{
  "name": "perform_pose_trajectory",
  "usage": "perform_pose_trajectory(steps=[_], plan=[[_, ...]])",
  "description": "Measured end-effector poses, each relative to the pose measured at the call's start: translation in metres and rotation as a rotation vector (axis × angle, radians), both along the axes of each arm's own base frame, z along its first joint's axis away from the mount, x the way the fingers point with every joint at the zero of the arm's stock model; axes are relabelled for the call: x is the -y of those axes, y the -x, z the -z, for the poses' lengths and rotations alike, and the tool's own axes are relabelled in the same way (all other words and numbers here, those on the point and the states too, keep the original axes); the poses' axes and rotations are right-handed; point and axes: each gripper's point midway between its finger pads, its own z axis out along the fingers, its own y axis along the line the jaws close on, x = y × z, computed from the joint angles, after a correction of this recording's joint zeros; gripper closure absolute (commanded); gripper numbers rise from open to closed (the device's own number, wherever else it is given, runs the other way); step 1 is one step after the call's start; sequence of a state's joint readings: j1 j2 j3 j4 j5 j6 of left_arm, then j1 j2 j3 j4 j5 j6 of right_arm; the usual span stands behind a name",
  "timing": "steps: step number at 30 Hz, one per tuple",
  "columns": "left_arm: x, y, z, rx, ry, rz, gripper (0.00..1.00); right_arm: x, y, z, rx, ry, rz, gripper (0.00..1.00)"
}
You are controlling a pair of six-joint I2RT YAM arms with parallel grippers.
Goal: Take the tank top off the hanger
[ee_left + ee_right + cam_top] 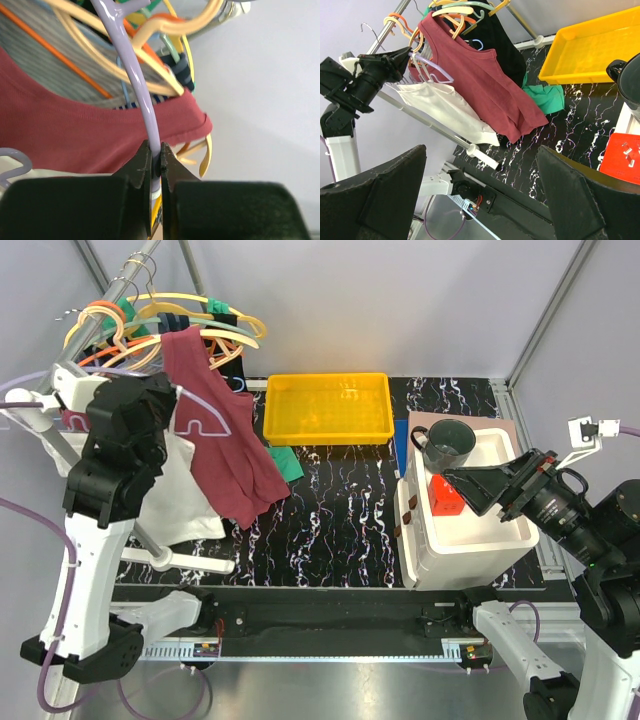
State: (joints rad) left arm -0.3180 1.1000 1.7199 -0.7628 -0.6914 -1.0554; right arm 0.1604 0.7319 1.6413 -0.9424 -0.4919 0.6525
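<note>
My left gripper is shut on a lavender hanger by the clothes rack; in the left wrist view the lavender rod runs down between the closed jaws of the gripper. A white tank top hangs from this hanger and shows in the right wrist view. A maroon tank top hangs just behind it on a beige hanger. My right gripper is open and empty over the white box, far from the clothes, and its fingers frame the right wrist view.
A rack with several coloured hangers stands at the back left, its base pole lying on the table. A yellow tray is at the back, and a green cloth is beside it. A white box holds a dark mug and a red block.
</note>
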Motion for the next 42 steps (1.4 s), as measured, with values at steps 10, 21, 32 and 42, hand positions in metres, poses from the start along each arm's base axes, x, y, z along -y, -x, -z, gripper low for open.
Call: perform_pose_trajectory(steps=[10,21,32,42], plan=[[0.081,0.015,0.052,-0.087,-0.054,0.273,1.00,-0.001,-0.008,0.011,-0.026,0.023,-0.006,0.00],[0.136,0.056,0.061,-0.069,-0.105,0.449,1.00,-0.026,-0.025,0.032,-0.029,0.163,-0.229,0.01],[0.178,0.085,0.061,-0.052,-0.092,0.565,1.00,-0.081,-0.041,0.028,-0.058,0.303,-0.493,0.01],[0.229,0.090,0.074,-0.099,-0.124,0.615,1.00,-0.170,-0.012,0.058,-0.080,0.456,-0.623,0.00]])
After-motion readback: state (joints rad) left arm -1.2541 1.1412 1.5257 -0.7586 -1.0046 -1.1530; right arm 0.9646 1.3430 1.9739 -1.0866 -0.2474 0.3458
